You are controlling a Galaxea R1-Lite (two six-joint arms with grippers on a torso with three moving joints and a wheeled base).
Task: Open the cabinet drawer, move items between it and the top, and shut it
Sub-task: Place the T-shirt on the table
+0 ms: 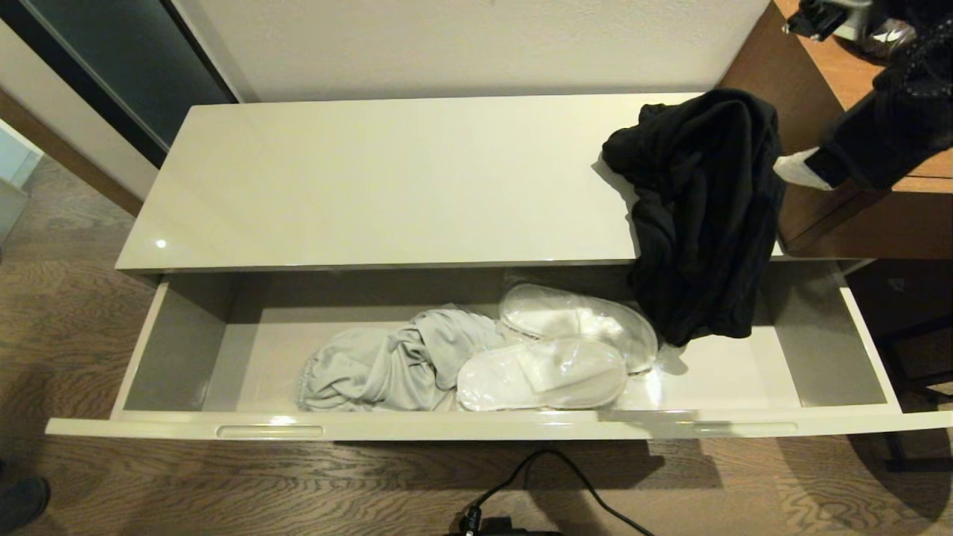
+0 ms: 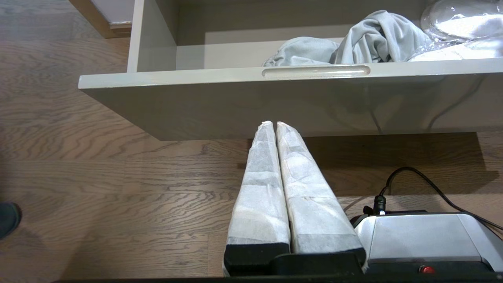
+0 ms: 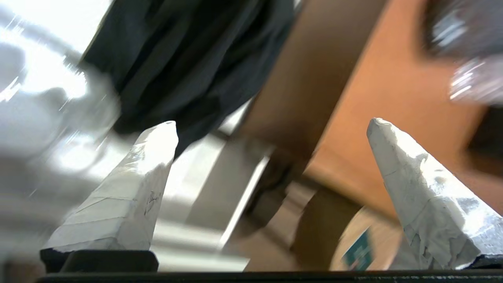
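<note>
We see the long low cabinet with its glossy cream top surface (image 1: 387, 179) filling the middle of the head view, and below it the cabinet drawer (image 1: 186, 350) pulled fully out toward us, as wide as the cabinet itself, with two slim handle slots (image 1: 269, 431) along its front edge. To the right stands a taller brown wood-grain unit (image 1: 834, 216). A black garment (image 1: 700, 208) lies bunched on the right end of the top surface, and its lower part hangs over the front edge down into the open drawer. Inside the drawer, near the middle, a crumpled light grey garment (image 1: 387, 365) rests on the drawer floor, and just to its right lie two flat white slippers (image 1: 543, 372) in clear plastic sleeves, one behind the other and overlapping, touching the grey garment. The hanging black cloth ends just beside the rear slipper. Our right claw (image 3: 271, 125) sits high at the right, above the wood-grain unit, its padded fingers (image 3: 133, 188) spread wide apart with nothing between them; its wrist view shows the black garment beyond the fingertips. Our left claw (image 2: 274, 125) is parked low in front of the drawer's front panel, its wrapped fingers pressed together on nothing. A black cable (image 1: 566, 476) trails across the wooden floor (image 1: 112, 476).
</note>
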